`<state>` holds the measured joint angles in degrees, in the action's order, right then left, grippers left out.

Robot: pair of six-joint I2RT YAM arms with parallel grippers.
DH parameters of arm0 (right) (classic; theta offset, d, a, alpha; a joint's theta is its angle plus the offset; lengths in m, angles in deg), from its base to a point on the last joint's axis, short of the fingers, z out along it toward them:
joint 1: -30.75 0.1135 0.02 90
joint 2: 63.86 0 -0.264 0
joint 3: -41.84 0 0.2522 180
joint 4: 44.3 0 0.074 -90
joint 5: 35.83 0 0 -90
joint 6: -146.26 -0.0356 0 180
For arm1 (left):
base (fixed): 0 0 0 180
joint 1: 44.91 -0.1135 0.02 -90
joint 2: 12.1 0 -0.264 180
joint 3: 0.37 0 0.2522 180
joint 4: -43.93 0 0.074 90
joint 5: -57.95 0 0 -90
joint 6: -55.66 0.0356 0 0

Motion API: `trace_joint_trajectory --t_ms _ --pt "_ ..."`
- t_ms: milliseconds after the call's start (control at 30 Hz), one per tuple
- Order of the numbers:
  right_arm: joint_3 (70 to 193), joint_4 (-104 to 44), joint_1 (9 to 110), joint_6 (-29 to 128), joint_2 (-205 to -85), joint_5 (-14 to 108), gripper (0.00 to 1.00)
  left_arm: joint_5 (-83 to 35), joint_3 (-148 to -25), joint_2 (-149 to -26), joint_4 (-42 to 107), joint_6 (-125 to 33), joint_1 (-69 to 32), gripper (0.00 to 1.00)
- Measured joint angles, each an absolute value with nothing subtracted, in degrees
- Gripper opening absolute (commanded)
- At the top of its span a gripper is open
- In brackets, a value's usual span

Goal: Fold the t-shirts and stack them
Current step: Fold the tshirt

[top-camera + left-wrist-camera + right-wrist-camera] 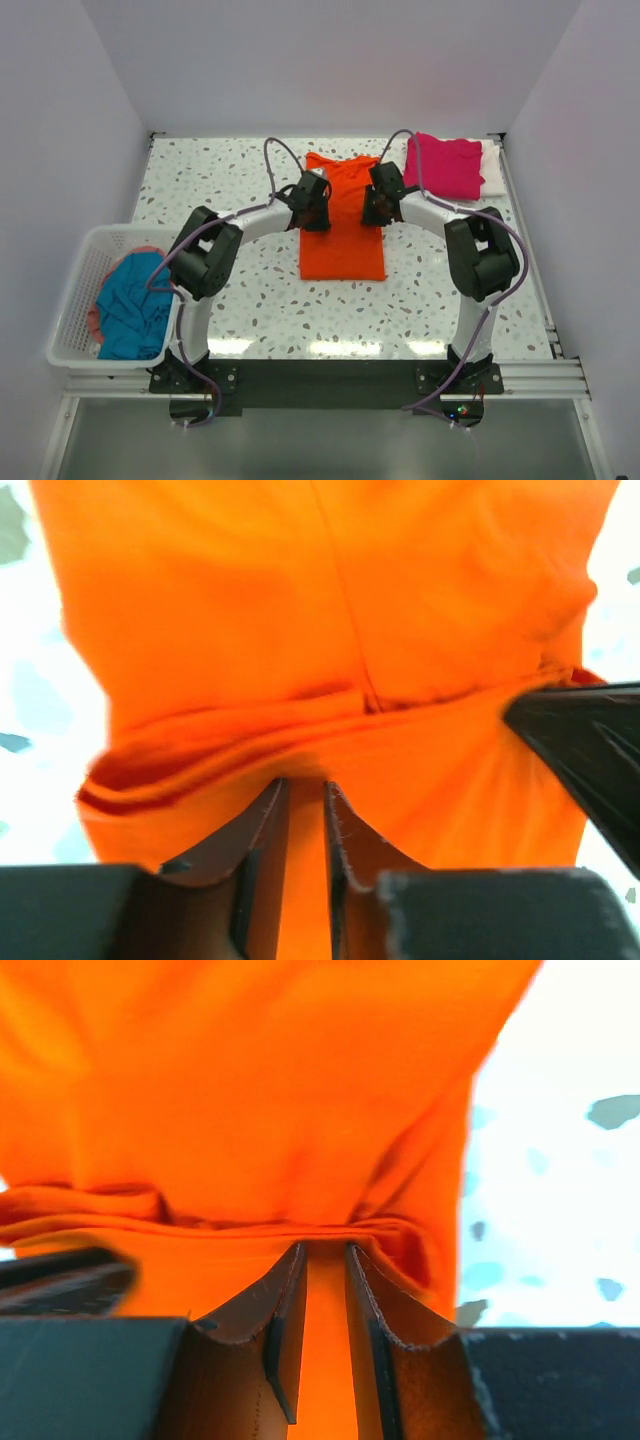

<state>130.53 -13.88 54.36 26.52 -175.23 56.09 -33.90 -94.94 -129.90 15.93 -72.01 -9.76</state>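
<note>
A bright orange t-shirt [342,240] lies as a long strip in the middle of the table. My left gripper [315,215] sits on its left edge and my right gripper [375,208] on its right edge, both about halfway down from the collar. In the left wrist view the left gripper [305,785] is shut on a raised fold of orange cloth [330,630]. Likewise, the right gripper [325,1250] pinches a fold of the same shirt [250,1090]. A folded magenta-pink t-shirt [445,165] rests on a white t-shirt [492,168] at the back right.
A white slatted basket [72,300] stands at the table's left edge and holds a crumpled teal-blue t-shirt [130,305]. Walls close the table in at the back and both sides. Speckled tabletop [230,175] shows around the orange shirt.
</note>
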Motion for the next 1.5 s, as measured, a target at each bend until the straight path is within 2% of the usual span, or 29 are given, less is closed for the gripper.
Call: trace_joint_trajectory --t_ms 300,400,833,1133,1500 --pt "128.8 -14.4 52.9 26.5 -175.6 55.7 0.28 -35.0 -95.4 -130.7 15.9 -72.1 -11.9 0.31" --pt "128.4 -15.1 52.3 26.5 -175.6 54.6 0.29 -35.5 -95.4 -130.7 16.0 -72.1 -11.9 0.37" --pt "126.2 -18.4 51.2 26.3 -175.1 52.1 0.29 -38.6 -96.7 -132.0 15.5 -73.8 -11.9 0.34" --pt "115.3 -27.4 52.2 24.3 -169.6 48.6 0.27 -40.0 -80.3 -121.7 21.8 -79.9 -11.9 0.34" --pt "97.6 -35.0 60.5 18.0 -157.0 48.5 0.29 -40.7 -63.6 -109.7 27.2 -84.4 -9.1 0.34"
